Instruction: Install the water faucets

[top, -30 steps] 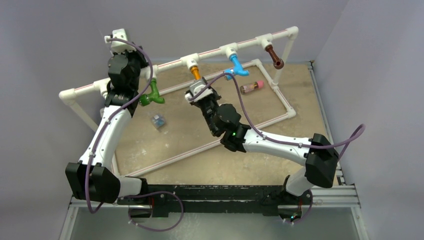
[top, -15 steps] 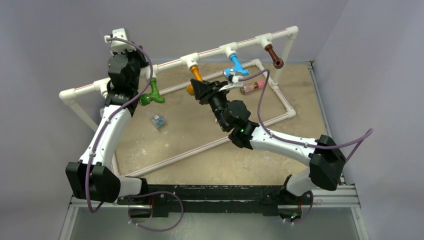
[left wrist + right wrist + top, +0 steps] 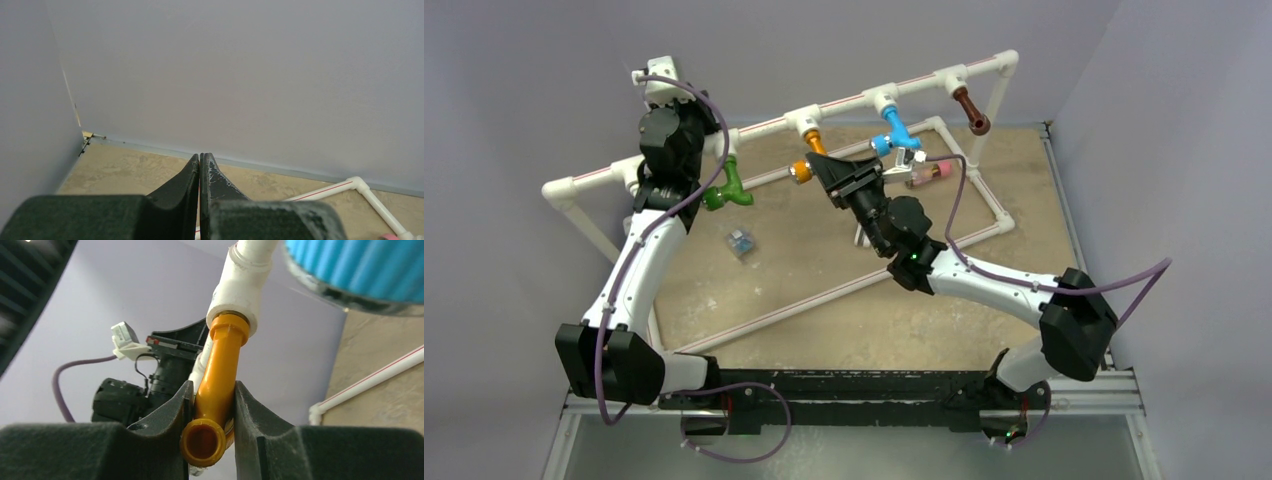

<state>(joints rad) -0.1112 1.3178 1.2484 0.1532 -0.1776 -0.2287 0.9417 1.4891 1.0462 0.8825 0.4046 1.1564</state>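
Right pincer (image 3: 210, 412): narrowly parted, its two fingers pressed against either side of the orange faucet (image 3: 218, 371), just above the round nozzle.
Orange faucet: hung from a white tee joint (image 3: 240, 287) near the middle of the raised pipe rail (image 3: 844, 104).
Left pincer (image 3: 200, 167): fully closed, nothing held, raised at the far left and aimed at the far wall.
Other faucets: the green faucet (image 3: 727, 190) is seated at the left of the rail, the blue faucet (image 3: 898, 133) and brown faucet (image 3: 971, 110) to the right.
Counter (image 3: 824, 280): a clear cylinder with a pink end (image 3: 930, 173) is laid at the far right.

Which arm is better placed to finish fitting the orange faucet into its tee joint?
Right. The right gripper clamps the orange faucet under the white tee joint; the left gripper is shut, empty, facing the wall.
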